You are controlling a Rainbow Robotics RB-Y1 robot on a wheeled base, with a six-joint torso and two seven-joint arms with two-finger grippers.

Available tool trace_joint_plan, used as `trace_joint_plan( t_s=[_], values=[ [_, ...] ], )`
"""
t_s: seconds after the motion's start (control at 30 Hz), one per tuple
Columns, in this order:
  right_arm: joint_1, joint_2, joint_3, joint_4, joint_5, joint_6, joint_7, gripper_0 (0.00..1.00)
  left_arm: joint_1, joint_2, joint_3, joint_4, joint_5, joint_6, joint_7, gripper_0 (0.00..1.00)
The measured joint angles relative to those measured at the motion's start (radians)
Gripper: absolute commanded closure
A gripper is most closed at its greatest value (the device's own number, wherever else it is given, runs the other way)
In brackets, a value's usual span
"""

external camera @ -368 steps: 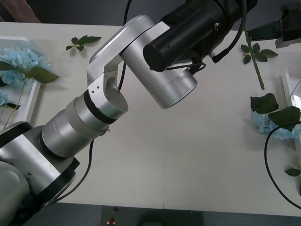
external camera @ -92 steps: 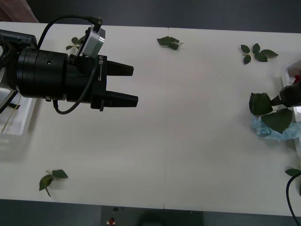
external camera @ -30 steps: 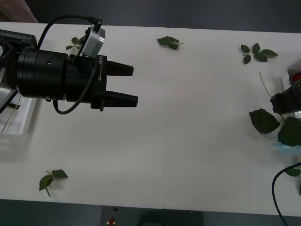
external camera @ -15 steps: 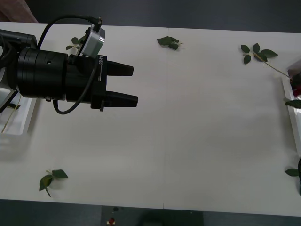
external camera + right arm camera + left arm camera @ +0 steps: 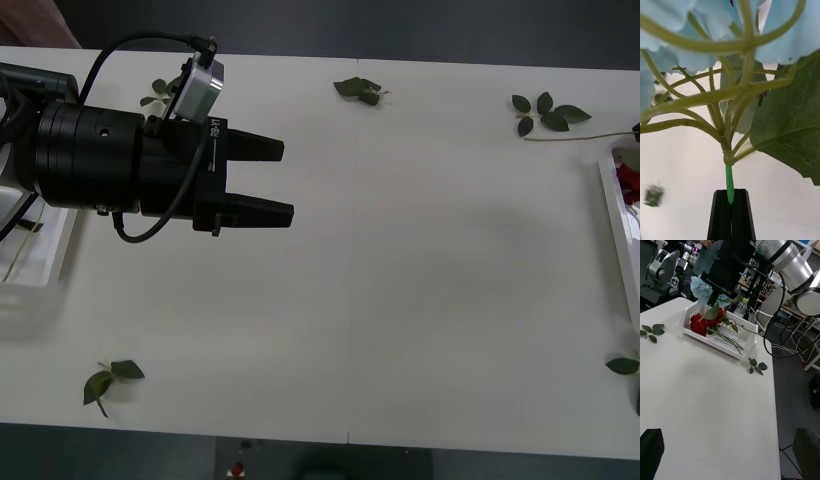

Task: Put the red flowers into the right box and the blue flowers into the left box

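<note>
My right gripper (image 5: 730, 204) is shut on the green stem of a blue flower (image 5: 673, 22), whose pale bloom and large leaf (image 5: 790, 127) hang close before the wrist camera. The left wrist view shows that right gripper (image 5: 712, 302) holding the blue flower (image 5: 700, 285) above the right box (image 5: 720, 342), where red flowers (image 5: 698, 324) lie. In the front view the right box (image 5: 612, 200) sits at the right edge with a red flower (image 5: 628, 182) in it. My left gripper (image 5: 283, 181) hovers open over the table's left part, beside the left box (image 5: 50, 275).
Loose green leaf sprigs lie at the far middle (image 5: 360, 90), far right (image 5: 545, 108), far left (image 5: 170, 90), near left (image 5: 110, 380) and near right edge (image 5: 622, 366). A thin stem (image 5: 575, 137) reaches in from the right edge. The left arm hides much of the left box.
The right gripper has lifted the blue flower off the table at the right and carried it out of the front view. The left arm has stayed still since swinging back left.
</note>
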Motion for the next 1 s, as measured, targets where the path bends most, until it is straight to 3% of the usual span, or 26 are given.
trace_joint_plan(
  t_s=[0.3,0.53,0.7,1.0],
  values=[
    [0.0,0.012,0.037,-0.108,-0.034,0.078,0.631,1.0,0.0,0.0,0.0,0.0,0.0,0.0,0.0,0.0],
    [0.0,0.052,0.009,-0.177,-0.096,0.08,0.932,1.0,0.0,0.0,0.0,0.0,0.0,0.0,0.0,0.0],
    [0.0,0.082,-0.057,-0.192,-0.183,0.08,1.239,1.0,0.0,0.0,0.0,0.0,0.0,0.0,0.0,0.0],
    [0.0,0.125,-0.211,-0.192,-0.438,0.08,1.506,1.0,0.0,0.0,0.0,0.0,0.0,0.0,0.0,0.0]
  ],
)
